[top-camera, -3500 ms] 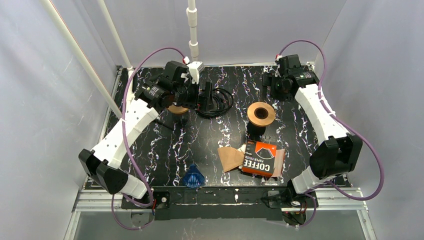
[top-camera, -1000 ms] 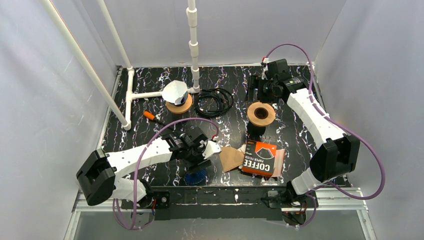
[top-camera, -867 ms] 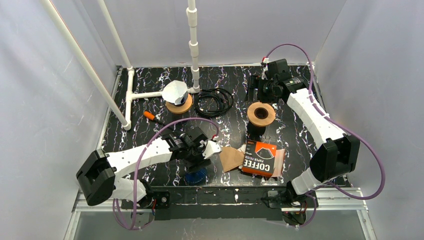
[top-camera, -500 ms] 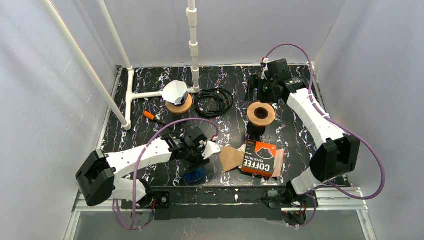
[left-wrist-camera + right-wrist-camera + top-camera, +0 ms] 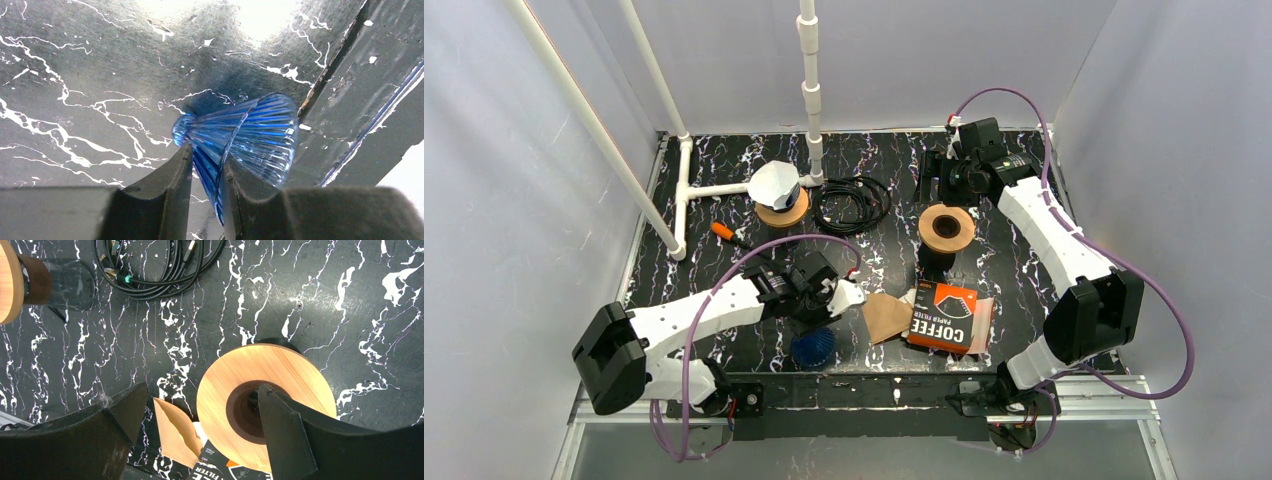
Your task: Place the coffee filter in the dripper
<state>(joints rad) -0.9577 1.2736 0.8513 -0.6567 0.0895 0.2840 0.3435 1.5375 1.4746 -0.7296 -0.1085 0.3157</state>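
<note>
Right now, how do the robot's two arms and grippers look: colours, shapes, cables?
The left arm and the right arm look alike: white, boxy link covers with black joint housings between them. A purple cable loops loosely along each arm. The left gripper and the right gripper each have two matte black fingers, broad and tapering. No readable markings show.

A robotics lab test cell is indicated: a black marble-patterned counter [image 5: 894, 165] is enclosed on three sides by plain grey panels [image 5: 514, 250], a white left arm [image 5: 694, 315] and right arm [image 5: 1054, 225] are bolted by an aluminium rail [image 5: 1084, 398], purple cables [image 5: 1172, 330] are looped, and white pipe framing [image 5: 810, 90] is erected.
</note>
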